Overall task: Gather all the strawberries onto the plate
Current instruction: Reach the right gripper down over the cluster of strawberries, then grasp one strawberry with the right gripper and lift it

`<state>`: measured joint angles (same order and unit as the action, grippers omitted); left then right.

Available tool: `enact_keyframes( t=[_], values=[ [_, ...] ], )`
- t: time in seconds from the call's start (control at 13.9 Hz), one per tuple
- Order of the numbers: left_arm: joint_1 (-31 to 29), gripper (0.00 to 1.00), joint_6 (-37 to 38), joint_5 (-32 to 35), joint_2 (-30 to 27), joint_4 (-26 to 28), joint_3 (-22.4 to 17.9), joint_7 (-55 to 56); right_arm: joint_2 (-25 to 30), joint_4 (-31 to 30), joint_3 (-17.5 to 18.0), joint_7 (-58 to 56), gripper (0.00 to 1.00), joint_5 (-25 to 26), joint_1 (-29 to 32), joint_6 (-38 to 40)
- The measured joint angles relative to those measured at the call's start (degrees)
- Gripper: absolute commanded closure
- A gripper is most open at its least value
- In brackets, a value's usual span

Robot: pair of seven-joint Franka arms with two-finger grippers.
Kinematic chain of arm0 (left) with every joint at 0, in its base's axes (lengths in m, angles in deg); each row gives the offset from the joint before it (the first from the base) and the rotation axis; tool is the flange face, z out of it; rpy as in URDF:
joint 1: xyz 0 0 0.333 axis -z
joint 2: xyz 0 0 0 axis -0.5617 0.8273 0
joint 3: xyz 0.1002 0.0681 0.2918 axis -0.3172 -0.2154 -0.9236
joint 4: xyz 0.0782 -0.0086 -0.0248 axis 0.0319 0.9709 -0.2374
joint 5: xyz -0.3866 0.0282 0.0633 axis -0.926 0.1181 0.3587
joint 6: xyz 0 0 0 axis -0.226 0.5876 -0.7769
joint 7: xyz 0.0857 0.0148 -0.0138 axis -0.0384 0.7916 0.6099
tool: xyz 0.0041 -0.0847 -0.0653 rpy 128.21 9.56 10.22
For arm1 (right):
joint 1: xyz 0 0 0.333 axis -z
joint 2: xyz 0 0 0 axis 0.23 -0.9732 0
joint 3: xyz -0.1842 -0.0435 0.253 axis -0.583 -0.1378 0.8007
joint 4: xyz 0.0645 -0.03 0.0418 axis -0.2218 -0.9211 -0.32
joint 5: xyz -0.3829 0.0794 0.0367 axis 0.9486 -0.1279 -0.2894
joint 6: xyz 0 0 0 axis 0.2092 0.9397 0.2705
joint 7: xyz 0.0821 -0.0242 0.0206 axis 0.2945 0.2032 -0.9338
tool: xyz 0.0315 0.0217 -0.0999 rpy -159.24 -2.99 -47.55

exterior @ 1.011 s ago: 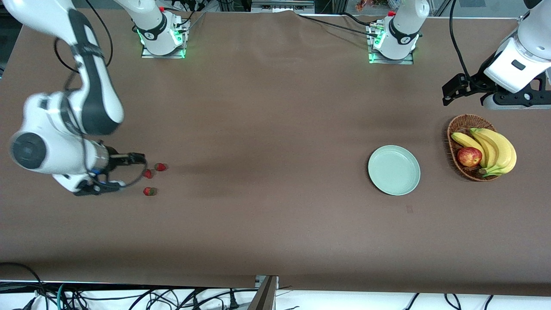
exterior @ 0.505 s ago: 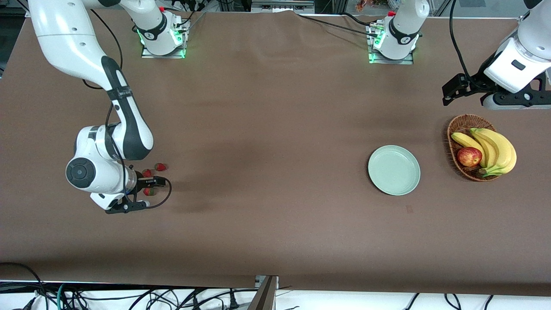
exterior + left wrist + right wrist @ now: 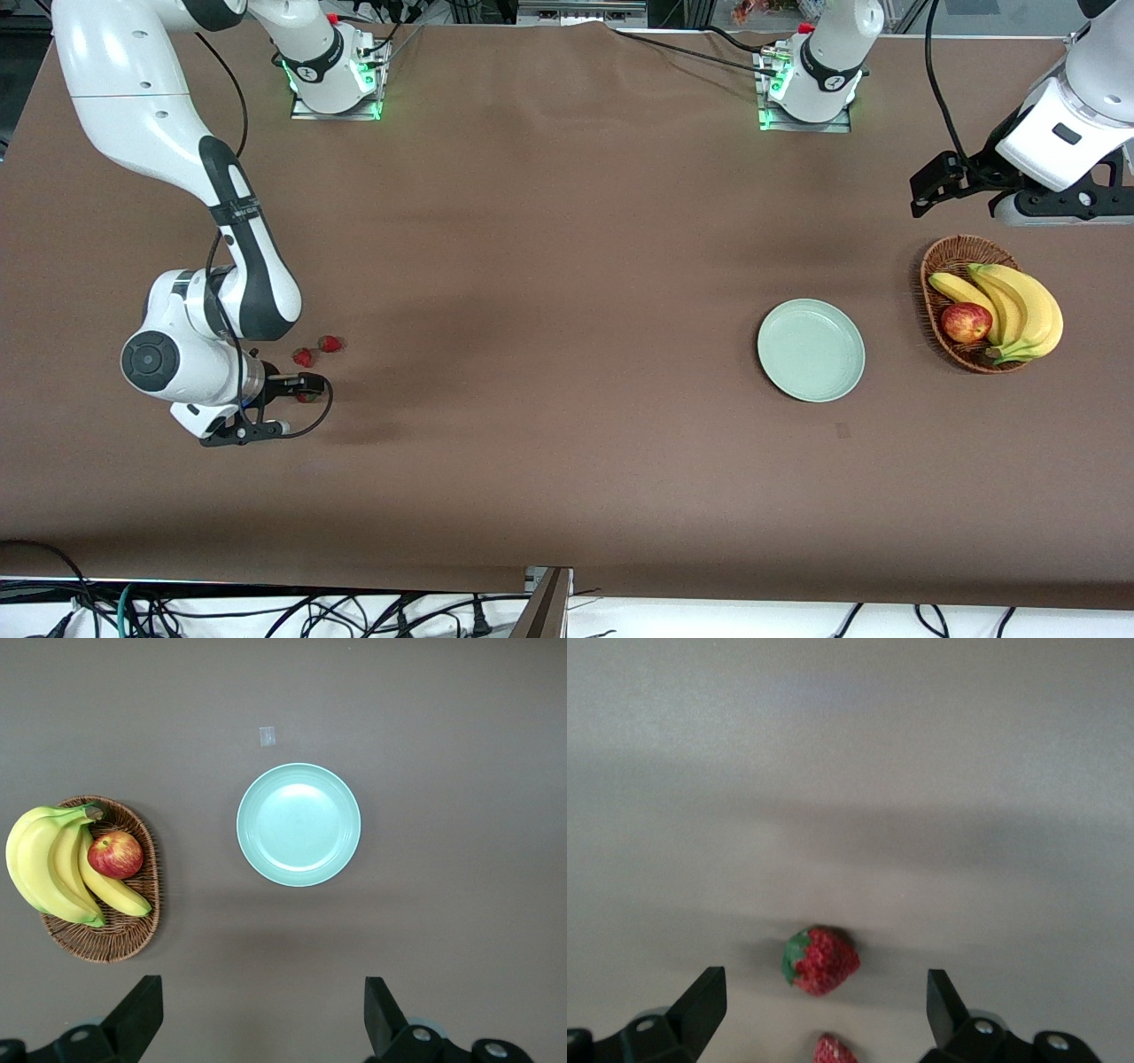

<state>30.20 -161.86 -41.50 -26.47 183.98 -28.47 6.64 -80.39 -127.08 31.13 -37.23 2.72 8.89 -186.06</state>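
Two strawberries [image 3: 304, 357] [image 3: 330, 344] lie side by side toward the right arm's end of the table. A third strawberry [image 3: 307, 397], nearer the front camera, is partly hidden by my right gripper [image 3: 295, 406], which hangs low over it, open. In the right wrist view a strawberry [image 3: 819, 959] with a green cap lies just ahead of the gripper [image 3: 822, 1014], and another strawberry [image 3: 835, 1050] sits between the wide jaws, untouched. The mint-green plate [image 3: 811, 350] [image 3: 299, 824] is bare. My left gripper [image 3: 261, 1019] waits open, high over the table by the basket.
A wicker basket [image 3: 952, 257] [image 3: 115, 943] with bananas [image 3: 1019, 310] and a red apple [image 3: 966, 322] stands beside the plate toward the left arm's end. A small tape mark [image 3: 842, 431] lies on the brown cloth near the plate.
The right arm swung in and brought its gripper from beside the two berries to over the berry nearest the front camera. The left arm has not moved.
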Motion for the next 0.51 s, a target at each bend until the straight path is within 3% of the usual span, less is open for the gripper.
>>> enact_keyframes(
  t=[0.29,0.36,0.51],
  values=[
    [0.0,0.0,0.0,0.0,0.0,0.0,0.0,0.0,-1.4,0.0,0.0,0.0,0.01,0.0,0.0,-1.6],
    [0.0,0.0,0.0,0.0,0.0,0.0,0.0,0.0,-1.5,0.0,0.0,0.0,0.11,0.0,0.0,-1.7],
    [0.0,0.0,0.0,0.0,0.0,0.0,0.0,0.0,-1.6,0.0,0.0,0.0,0.51,0.0,0.0,-1.8]
  ],
)
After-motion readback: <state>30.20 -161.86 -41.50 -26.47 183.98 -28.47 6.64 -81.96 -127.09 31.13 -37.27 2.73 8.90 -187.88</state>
